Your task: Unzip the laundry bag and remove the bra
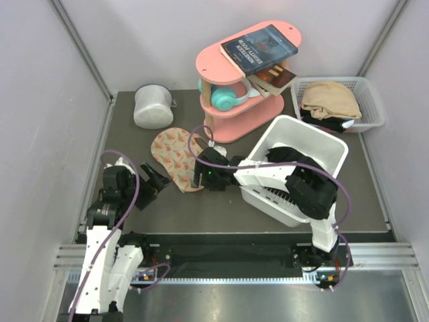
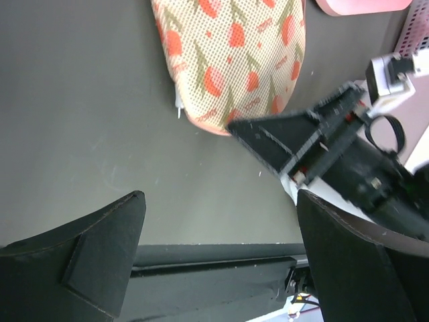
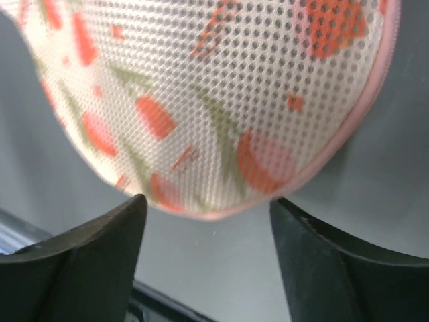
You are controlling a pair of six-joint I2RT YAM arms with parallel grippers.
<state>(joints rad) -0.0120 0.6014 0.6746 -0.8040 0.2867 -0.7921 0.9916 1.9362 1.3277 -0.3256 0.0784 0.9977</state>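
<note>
The laundry bag [image 1: 175,157], beige-pink mesh with red and green motifs, lies flat and closed on the dark table left of centre. It also shows in the left wrist view [image 2: 234,60] and the right wrist view [image 3: 214,100]. My right gripper [image 1: 199,176] is open, its jaws low at the bag's near rounded end [image 3: 208,215], not touching it. My left gripper [image 1: 157,180] is open and empty just left of that end, over bare table [image 2: 221,228]. The right gripper also shows in the left wrist view [image 2: 288,141]. The bra is hidden.
A white-grey cylindrical container [image 1: 153,106] stands behind the bag. A pink shelf [image 1: 231,124] holds books and teal headphones. A white slotted bin [image 1: 308,137] sits under my right arm. A white basket [image 1: 367,90] of clothes is at the back right.
</note>
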